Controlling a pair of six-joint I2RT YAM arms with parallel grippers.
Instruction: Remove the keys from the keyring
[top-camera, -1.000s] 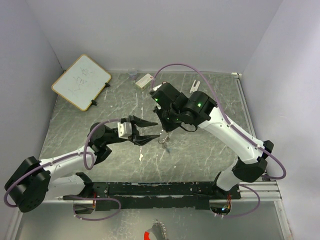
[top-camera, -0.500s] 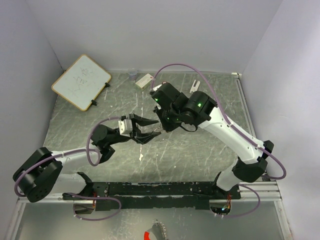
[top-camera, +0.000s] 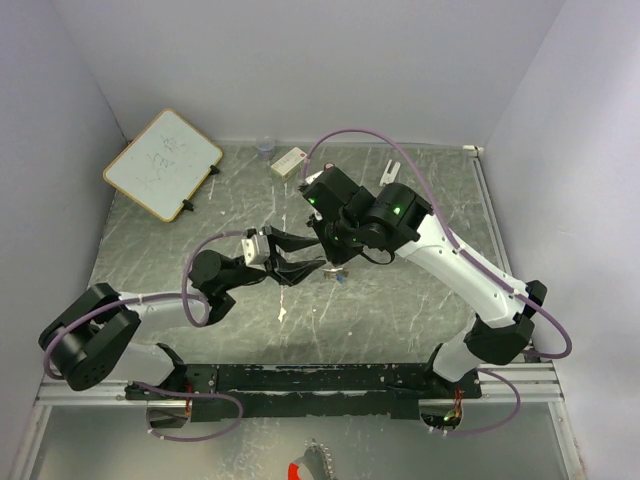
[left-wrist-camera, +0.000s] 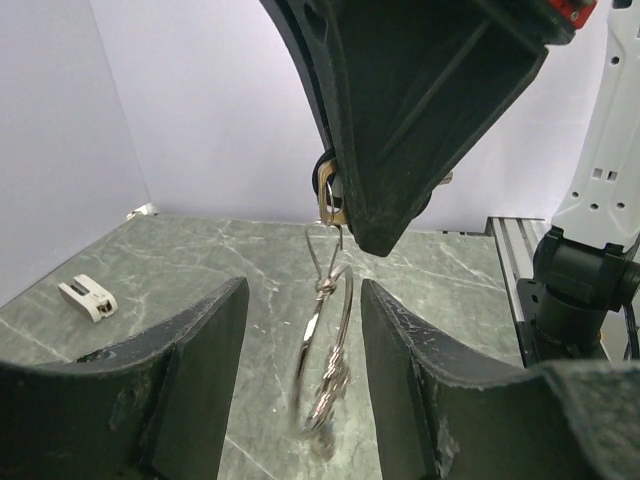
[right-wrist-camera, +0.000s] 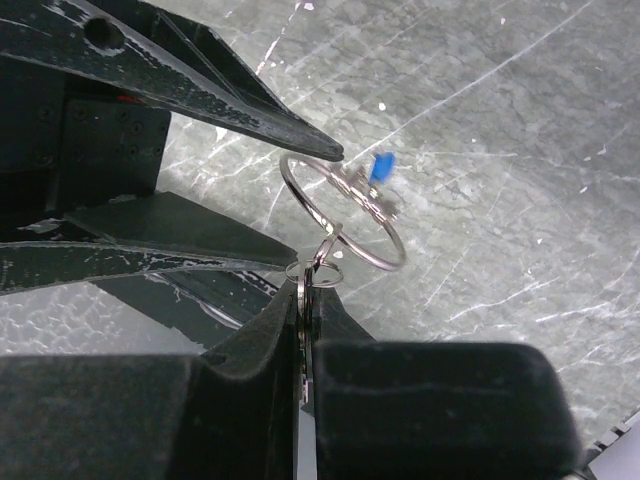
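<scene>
My right gripper (right-wrist-camera: 305, 292) is shut on a flat metal piece, which a small ring (right-wrist-camera: 315, 268) links to the keyring (right-wrist-camera: 345, 215). The keyring is a thin silver loop that hangs free above the table. On it are the keys, one of them with a blue head (right-wrist-camera: 381, 165). In the left wrist view the keyring (left-wrist-camera: 325, 345) dangles edge-on, its keys (left-wrist-camera: 332, 395) blurred at the bottom. My left gripper (left-wrist-camera: 303, 300) is open, one finger on each side of the loop without touching it. From above, both grippers meet at mid-table (top-camera: 325, 258).
A small whiteboard (top-camera: 163, 163) lies at the back left. At the back edge are a white box (top-camera: 289, 161), a small cup (top-camera: 265, 148) and a white clip (top-camera: 391, 170). My right arm's white base (left-wrist-camera: 600, 180) stands to the right of the left gripper.
My left arm has drawn its elbow in and moved its gripper towards the right gripper, so its fingers now flank the hanging keyring. The right gripper has held still.
</scene>
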